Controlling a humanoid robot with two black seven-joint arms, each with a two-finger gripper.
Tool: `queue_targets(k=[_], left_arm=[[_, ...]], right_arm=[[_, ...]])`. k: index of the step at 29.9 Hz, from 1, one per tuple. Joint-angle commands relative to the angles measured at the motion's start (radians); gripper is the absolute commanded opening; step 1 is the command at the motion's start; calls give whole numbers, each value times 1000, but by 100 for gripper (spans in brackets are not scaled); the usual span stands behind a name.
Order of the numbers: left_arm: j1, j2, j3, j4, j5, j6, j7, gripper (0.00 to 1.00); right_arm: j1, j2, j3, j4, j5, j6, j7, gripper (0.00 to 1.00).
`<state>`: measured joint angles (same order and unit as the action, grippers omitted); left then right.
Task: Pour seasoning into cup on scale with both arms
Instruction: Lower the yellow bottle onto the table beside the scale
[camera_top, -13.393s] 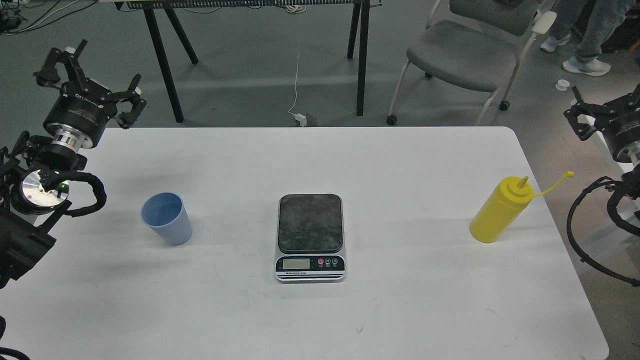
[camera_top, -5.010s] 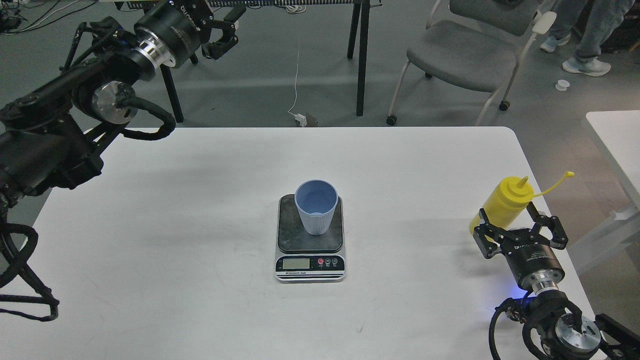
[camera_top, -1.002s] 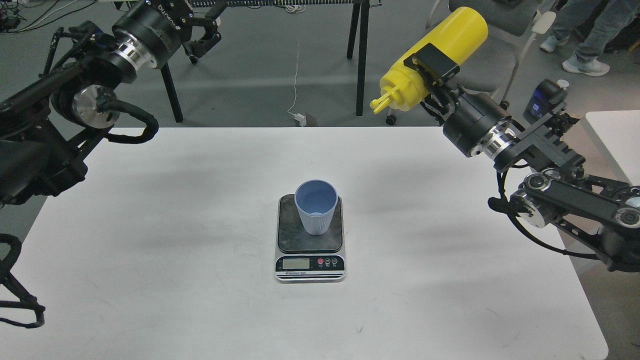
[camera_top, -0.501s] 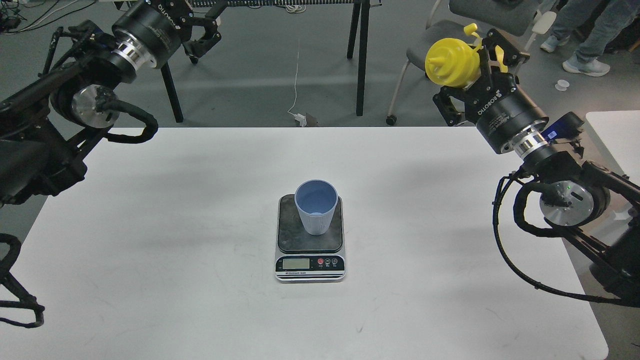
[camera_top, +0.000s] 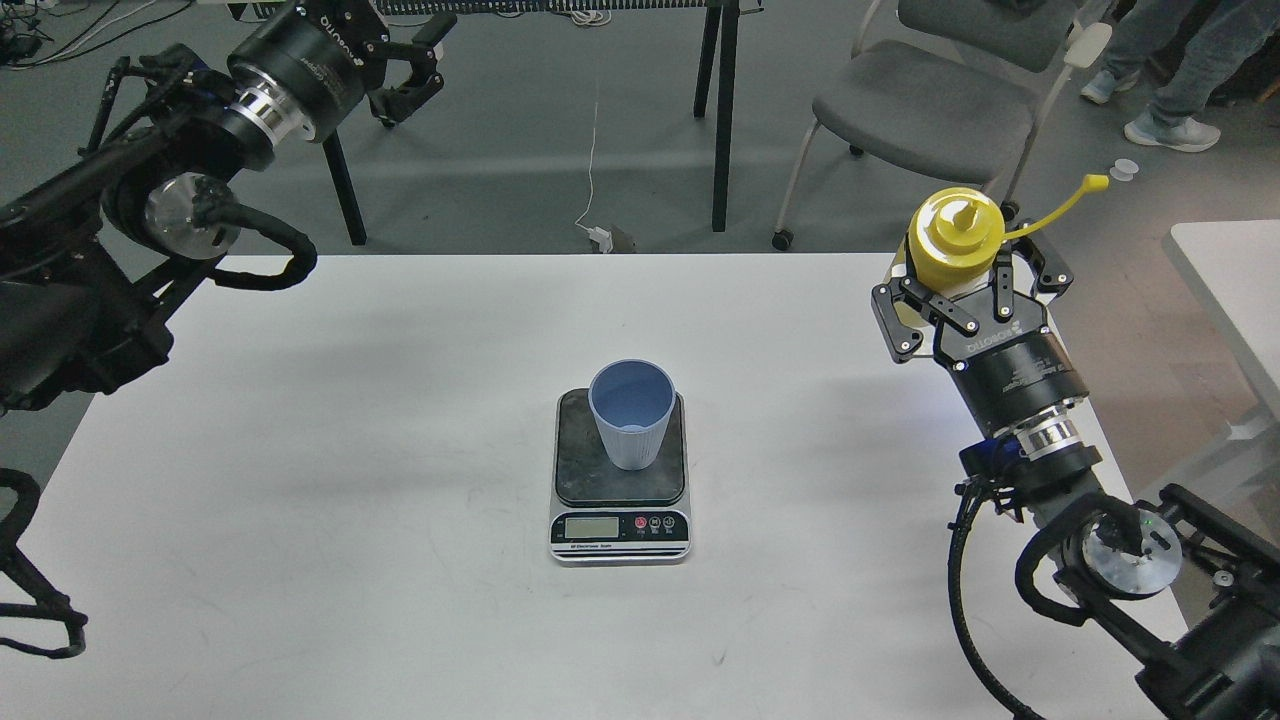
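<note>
Well to the left of the right claw (camera_top: 955, 285), near the middle of the white table (camera_top: 300, 560): the scale (camera_top: 620, 478), with the cup (camera_top: 632, 414) standing upright on its dark plate, so placing judged done. No seasoning visible inside the cup; cannot tell whether any pouring is done, and the end of the task looks close. Between the fingers of the right claw, clenched on its sides: the seasoning bottle (camera_top: 955, 240), upright, nozzle pointing up toward the camera, thin cap tether sticking out to the right. Bottle near the right edge of the table, well apart from the cup; held up in the air, clear of the table. Probably left: letting go of the bottle and pulling the arm away. Far to the left and up, beyond the table's back edge: the left claw (camera_top: 405, 60), fingers spread, grasping nothing, well apart from cup and scale.
</note>
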<state>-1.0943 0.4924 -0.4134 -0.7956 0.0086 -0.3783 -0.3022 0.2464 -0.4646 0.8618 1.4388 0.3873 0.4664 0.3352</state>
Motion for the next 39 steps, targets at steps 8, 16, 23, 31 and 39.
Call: queue_targets(k=[8, 16, 23, 31, 39], left_arm=[[4, 5, 2, -1, 1, -1, 5, 100], [2, 8, 2, -1, 2, 1, 8, 99], [2, 2, 2, -1, 2, 1, 6, 99], [1, -2, 2, -1, 2, 12, 8, 99], [-2, -2, 2, -1, 2, 12, 8, 100]], right_arm=[[-101, 127, 9, -161, 35, 22, -2, 27], [-141, 149, -10, -262, 39, 22, -5, 27], [-136, 210, -41, -317, 36, 22, -8, 27], [-122, 231, -46, -324, 31, 22, -21, 30], [-121, 222, -46, -324, 31, 22, -22, 64]])
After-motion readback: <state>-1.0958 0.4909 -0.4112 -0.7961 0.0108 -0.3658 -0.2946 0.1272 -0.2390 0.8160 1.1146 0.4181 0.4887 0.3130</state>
